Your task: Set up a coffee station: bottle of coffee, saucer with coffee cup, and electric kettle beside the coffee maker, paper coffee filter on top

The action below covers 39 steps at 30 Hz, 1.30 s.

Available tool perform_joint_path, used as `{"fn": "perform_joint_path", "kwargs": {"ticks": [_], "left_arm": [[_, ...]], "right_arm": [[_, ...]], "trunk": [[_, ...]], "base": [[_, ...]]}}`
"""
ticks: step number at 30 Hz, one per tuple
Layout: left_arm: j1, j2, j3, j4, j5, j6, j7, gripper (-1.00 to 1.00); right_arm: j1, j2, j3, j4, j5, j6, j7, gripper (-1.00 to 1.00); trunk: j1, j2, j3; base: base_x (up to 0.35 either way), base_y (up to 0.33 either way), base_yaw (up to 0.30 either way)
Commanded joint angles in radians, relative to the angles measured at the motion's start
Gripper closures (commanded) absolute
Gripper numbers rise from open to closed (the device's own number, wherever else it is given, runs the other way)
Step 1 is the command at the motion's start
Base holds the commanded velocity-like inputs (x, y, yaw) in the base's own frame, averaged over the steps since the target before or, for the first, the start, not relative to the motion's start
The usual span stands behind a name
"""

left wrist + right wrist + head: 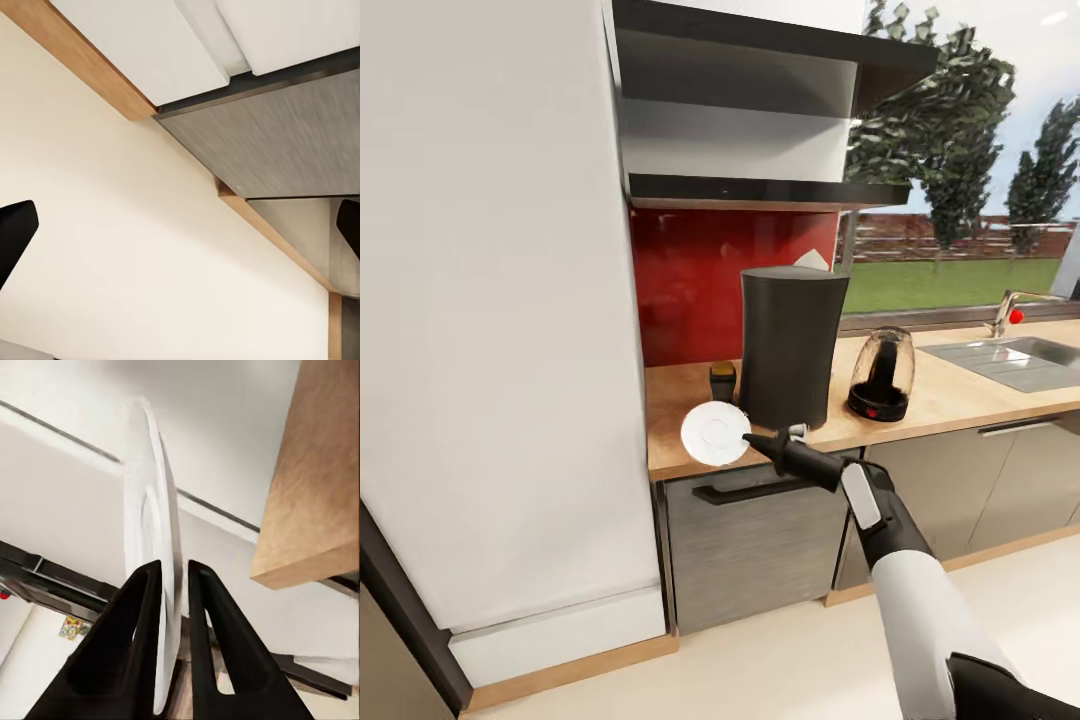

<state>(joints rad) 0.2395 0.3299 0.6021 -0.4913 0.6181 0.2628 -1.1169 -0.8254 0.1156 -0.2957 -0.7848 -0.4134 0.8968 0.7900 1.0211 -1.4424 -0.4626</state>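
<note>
Warm tan wood runs along the kitchen countertop (950,395), where the coffee maker (790,345) stands against the red backsplash with the bottle of coffee (722,381) just to its left, the electric kettle (881,375) to its right and a white corner of the paper coffee filter (812,260) showing at its flat top. Out over the counter's front edge, the right gripper (748,438) has its two black fingers (131,645) pinched on the rim of the saucer (714,433), held on edge. Down low the left gripper (180,225) faces the pale floor (135,247) by the cabinet base, fingers spread wide and holding nothing.
</note>
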Motion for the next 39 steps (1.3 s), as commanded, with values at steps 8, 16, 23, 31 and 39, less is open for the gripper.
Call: {"fn": "perform_joint_path", "kwargs": {"ticks": [8,16,23,31,39], "left_arm": [[0.001,0.0,-0.001,-0.001,0.006,0.01,-0.002,-1.0],[0.0,0.0,-0.001,-0.001,0.006,0.01,-0.001,-1.0],[0.001,0.0,-0.001,-0.001,0.006,0.01,-0.003,-1.0],[0.001,0.0,-0.001,-0.001,0.006,0.01,-0.002,-1.0],[0.001,0.0,-0.001,-0.001,0.006,0.01,-0.001,-1.0]], "right_arm": [[-0.001,-0.005,-0.085,0.002,-0.003,0.006,-0.104,1.0],[-0.003,-0.004,-0.136,0.002,-0.007,0.004,-0.283,1.0],[-0.014,0.005,-0.144,0.004,-0.008,0.002,-0.383,1.0],[-0.015,0.007,-0.148,0.005,-0.008,0.002,-0.389,1.0],[-0.015,0.007,-0.148,0.061,-0.266,-0.006,-0.562,1.0]], "trunk": [[0.0,-0.001,-0.001],[0.0,-0.001,-0.001],[0.0,-0.001,-0.001],[0.0,-0.001,-0.001],[0.0,-0.001,-0.001]], "base": [[0.0,0.0,0.0],[0.0,0.0,0.0],[0.001,0.0,0.0],[0.124,0.0,0.0],[0.011,0.0,0.0]]}}
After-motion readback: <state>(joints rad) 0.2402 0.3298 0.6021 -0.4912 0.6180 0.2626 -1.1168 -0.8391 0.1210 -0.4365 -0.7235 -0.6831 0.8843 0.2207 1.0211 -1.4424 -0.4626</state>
